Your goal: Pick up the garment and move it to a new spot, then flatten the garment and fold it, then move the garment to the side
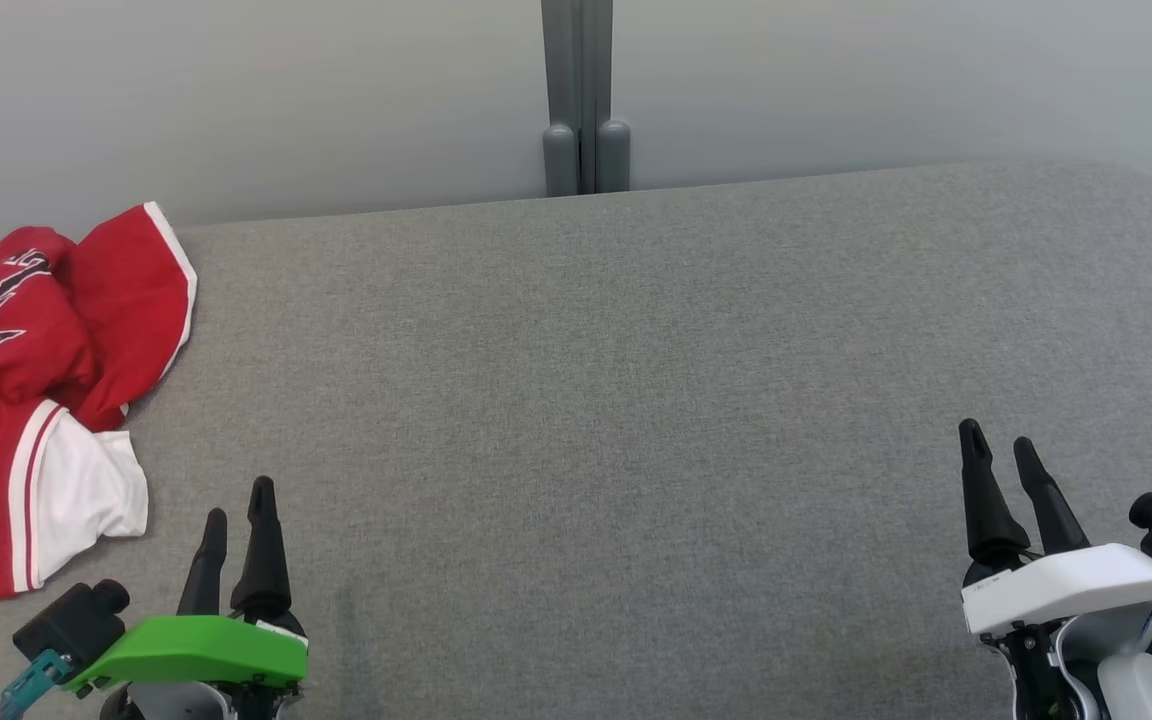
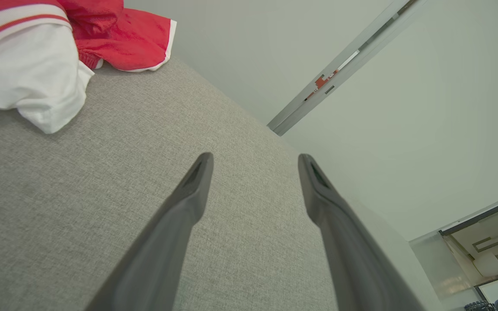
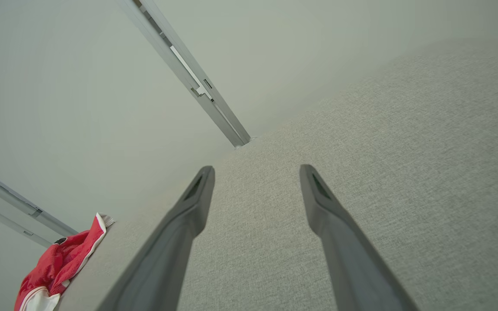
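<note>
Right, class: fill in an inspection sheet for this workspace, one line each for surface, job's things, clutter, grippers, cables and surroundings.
Surface: grey fabric surface, mostly bare.
Job's things: red and white jersey, crumpled in a heap at the left edge, not held.
Clutter: nothing seen.
Grippers: left gripper open and empty, near the jersey's lower right; right gripper open and empty, at the lower right.
Cables: nothing seen on the surface.
Surroundings: pale wall behind, with a grey vertical post.
</note>
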Robot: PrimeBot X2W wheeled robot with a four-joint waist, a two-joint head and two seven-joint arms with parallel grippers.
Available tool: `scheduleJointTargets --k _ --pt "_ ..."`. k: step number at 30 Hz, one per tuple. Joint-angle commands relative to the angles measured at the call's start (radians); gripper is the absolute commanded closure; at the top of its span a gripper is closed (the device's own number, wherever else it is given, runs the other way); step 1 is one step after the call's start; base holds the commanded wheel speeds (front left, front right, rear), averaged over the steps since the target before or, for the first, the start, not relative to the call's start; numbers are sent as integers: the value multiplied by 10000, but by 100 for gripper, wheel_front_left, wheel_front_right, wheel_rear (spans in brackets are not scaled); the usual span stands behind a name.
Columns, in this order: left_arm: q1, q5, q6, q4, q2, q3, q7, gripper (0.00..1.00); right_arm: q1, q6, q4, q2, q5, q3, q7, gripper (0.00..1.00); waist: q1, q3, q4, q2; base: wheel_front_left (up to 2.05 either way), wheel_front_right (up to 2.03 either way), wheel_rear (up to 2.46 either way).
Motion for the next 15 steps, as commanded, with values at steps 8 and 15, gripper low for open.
scheduleJointTargets --k 8,15 --pt "-64 1407 -35 -25 144 -217 -304 0 52 5 -215 -88 -1276 33 -319 0 0 14 19 0 0 0 0" --pt "23 2195 -38 -23 187 -253 -497 0 109 4 -216 -74 -2125 49 -511 0 0 -4 10 0 0 0 0"
